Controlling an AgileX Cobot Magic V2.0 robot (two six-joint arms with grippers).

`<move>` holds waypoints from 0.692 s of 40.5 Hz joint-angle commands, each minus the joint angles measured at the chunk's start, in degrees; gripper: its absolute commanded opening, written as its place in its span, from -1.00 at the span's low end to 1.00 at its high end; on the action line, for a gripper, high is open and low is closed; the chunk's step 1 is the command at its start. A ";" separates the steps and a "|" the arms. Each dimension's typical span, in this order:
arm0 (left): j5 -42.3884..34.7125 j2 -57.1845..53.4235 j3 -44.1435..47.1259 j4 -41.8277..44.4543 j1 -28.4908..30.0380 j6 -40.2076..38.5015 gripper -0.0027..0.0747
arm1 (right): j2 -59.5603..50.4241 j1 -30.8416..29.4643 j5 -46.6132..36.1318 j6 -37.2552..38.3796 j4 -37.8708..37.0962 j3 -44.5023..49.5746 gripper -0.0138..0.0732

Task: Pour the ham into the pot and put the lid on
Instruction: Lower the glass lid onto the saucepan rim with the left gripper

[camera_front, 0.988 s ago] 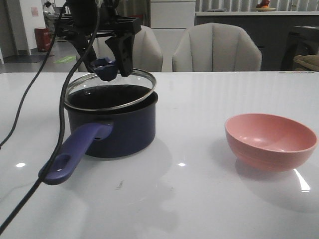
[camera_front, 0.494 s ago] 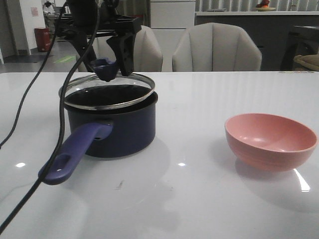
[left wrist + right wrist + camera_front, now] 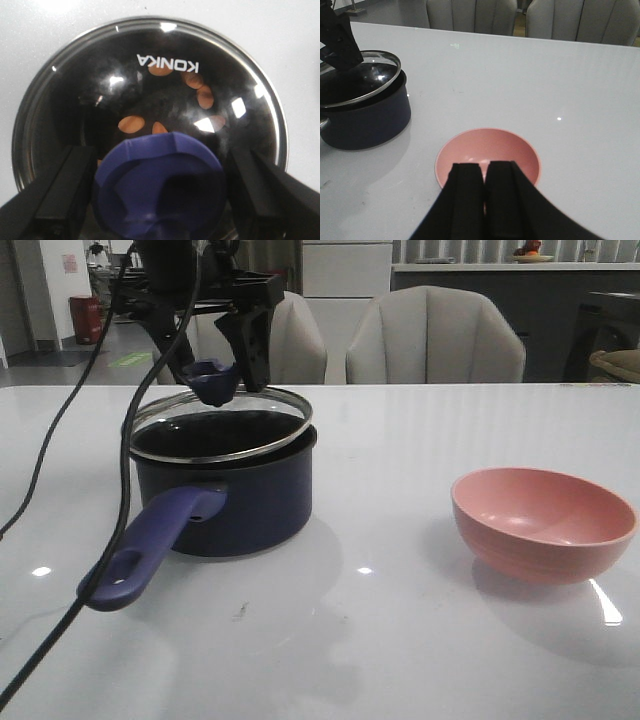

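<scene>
Two fingers (image 3: 60, 192) flanking lid (image 3: 150, 90) knob.

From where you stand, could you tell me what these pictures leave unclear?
- Front view: the ham is hidden by the pot wall and the tilted lid.
- Left wrist view: the knob covers part of the ham; whether the left hand touches the knob is unclear.
- Right wrist view: the right hand hides part of the pink bowl.
</scene>
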 commanded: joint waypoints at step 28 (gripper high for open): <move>-2.94 -4.06 -2.29 0.96 -1.16 -0.52 0.54 | -0.12 0.02 -4.93 -0.27 -0.04 -1.57 -0.33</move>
